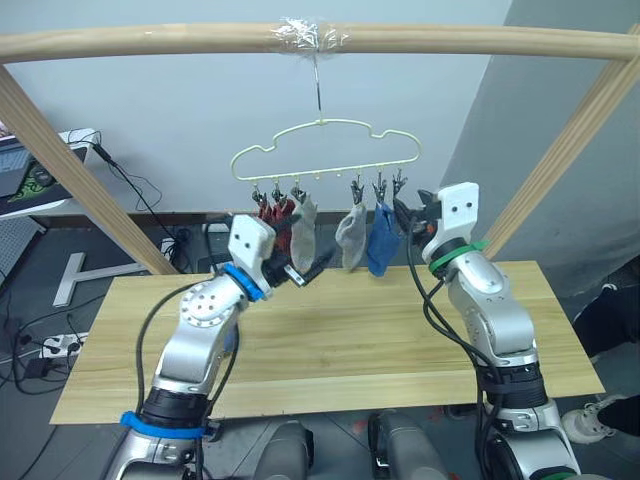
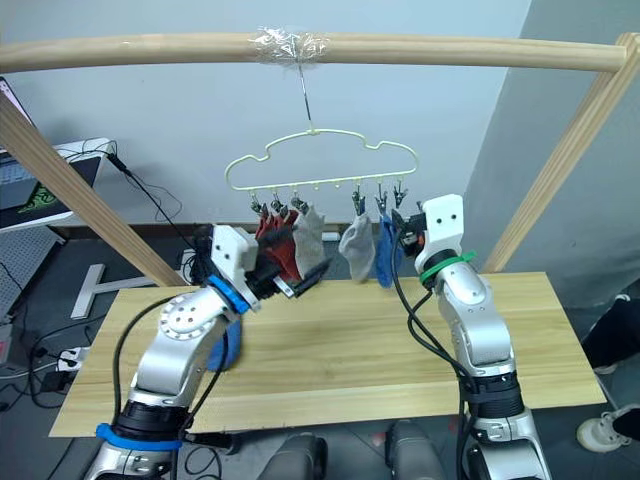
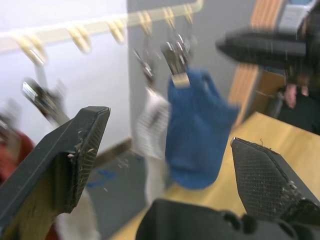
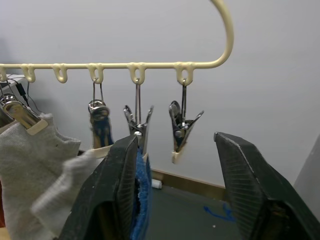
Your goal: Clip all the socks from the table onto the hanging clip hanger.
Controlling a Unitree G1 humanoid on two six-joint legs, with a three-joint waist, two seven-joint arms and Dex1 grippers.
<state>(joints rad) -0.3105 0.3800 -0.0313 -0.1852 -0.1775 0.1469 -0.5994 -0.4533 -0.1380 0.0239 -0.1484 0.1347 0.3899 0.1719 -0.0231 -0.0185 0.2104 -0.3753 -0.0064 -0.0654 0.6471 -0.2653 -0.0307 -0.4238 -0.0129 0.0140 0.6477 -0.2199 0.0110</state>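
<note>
Socks: five hang from the pale yellow-green wire clip hanger [image 1: 325, 150]; its rightmost dark clip [image 4: 181, 131] is empty. The left jaws stand released, the right ones are closing near it; a blue sock [image 2: 226, 350] on the wood tabletop [image 1: 330, 350] needs fetching next.

We find no readable text, label, brand, number or sign anywhere in these views.

Wooden pole frame [image 1: 300, 40] spanning the scene, clear tape [image 1: 300, 33] at mid-bar. Behind: grey wall [image 1: 180, 120], floor cables [image 1: 140, 190], possibly a power strip [image 1: 60, 347]. A shoe [image 1: 590, 425] at the right.
</note>
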